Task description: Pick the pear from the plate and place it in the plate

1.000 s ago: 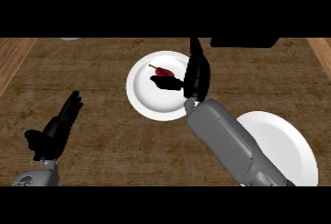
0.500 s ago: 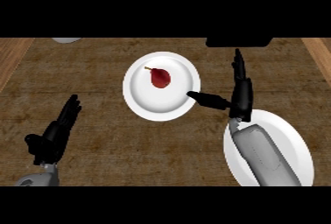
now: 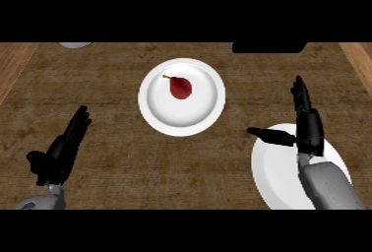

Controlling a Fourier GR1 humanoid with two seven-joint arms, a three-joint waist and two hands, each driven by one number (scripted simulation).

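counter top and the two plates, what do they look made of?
Brown counter top: looks like wood, matte, with streaked grain and paler plank strips at both sides. White round plate holding the dark red pear: probably glazed ceramic, plain white and smooth; plastic is possible. Second white plate under the right hand: same look.

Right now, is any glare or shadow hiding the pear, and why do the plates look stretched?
Head view: no glare on the pear; it shows dark red and plain on its white plate, evenly lit, with no clear shadow across it. Both that plate and the nearer plate look taller than wide, a distortion of this view. The right hand overlaps the nearer plate.
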